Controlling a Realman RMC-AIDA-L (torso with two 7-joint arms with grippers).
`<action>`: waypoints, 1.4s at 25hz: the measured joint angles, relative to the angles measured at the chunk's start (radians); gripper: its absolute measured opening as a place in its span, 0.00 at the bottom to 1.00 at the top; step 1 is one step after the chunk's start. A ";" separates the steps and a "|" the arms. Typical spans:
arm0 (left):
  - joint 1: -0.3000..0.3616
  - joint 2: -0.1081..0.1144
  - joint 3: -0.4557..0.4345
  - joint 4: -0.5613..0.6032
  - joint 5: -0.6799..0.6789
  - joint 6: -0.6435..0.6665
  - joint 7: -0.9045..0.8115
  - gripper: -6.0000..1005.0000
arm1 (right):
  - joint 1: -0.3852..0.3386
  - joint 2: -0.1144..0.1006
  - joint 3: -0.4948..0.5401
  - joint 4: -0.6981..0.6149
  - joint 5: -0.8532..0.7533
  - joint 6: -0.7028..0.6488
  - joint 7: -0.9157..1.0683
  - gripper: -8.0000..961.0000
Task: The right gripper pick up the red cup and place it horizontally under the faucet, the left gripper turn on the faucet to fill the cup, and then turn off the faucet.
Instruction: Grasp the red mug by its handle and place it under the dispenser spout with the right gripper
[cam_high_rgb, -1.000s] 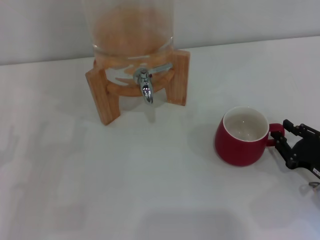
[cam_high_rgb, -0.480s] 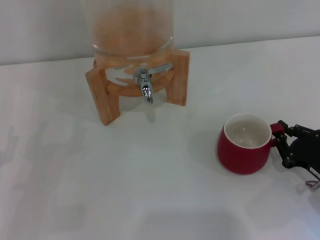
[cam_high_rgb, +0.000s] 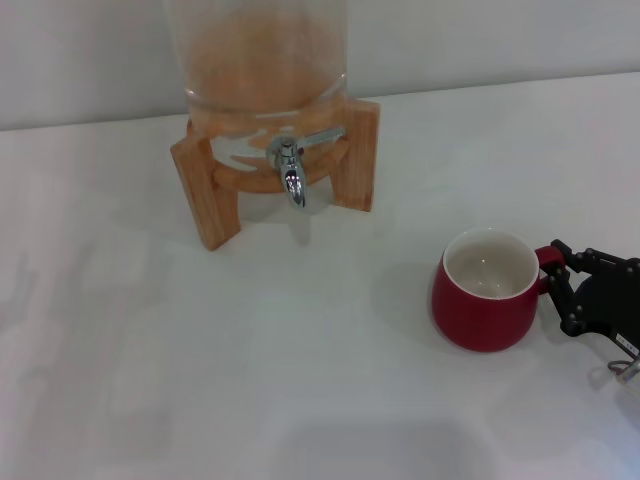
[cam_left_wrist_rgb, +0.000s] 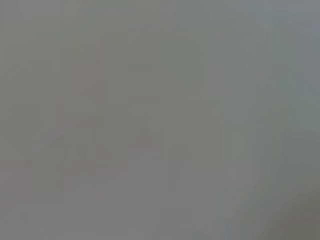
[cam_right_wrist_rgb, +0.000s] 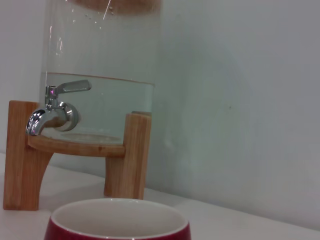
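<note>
The red cup (cam_high_rgb: 486, 305) stands upright at the right of the white table, white inside showing, its small handle pointing right. My right gripper (cam_high_rgb: 558, 282) reaches in from the right edge, its black fingers shut on that handle. The chrome faucet (cam_high_rgb: 291, 172) sticks out of the glass dispenser (cam_high_rgb: 262, 60) at the back, spout down, well left of and behind the cup. In the right wrist view the cup rim (cam_right_wrist_rgb: 118, 220) is close below and the faucet (cam_right_wrist_rgb: 52, 112) with its flat lever lies beyond it. The left gripper is out of view; its wrist view shows only flat grey.
The dispenser sits in a wooden stand (cam_high_rgb: 206, 195) whose legs flank the faucet. A pale wall runs behind the table (cam_high_rgb: 200, 360).
The cup has shifted a little toward the near edge of the table, and my right gripper slightly to the left. The faucet and dispenser have not moved.
</note>
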 joint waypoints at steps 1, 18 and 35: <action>0.000 0.000 0.000 0.000 0.000 0.000 -0.001 0.83 | 0.000 0.000 0.000 0.000 0.000 0.000 0.000 0.13; -0.002 0.001 0.000 0.000 0.000 -0.001 -0.003 0.83 | 0.001 0.000 0.000 -0.027 0.000 0.001 0.007 0.13; -0.006 0.001 0.000 0.002 -0.002 -0.013 -0.008 0.83 | 0.020 0.000 -0.016 -0.086 0.000 0.046 0.021 0.13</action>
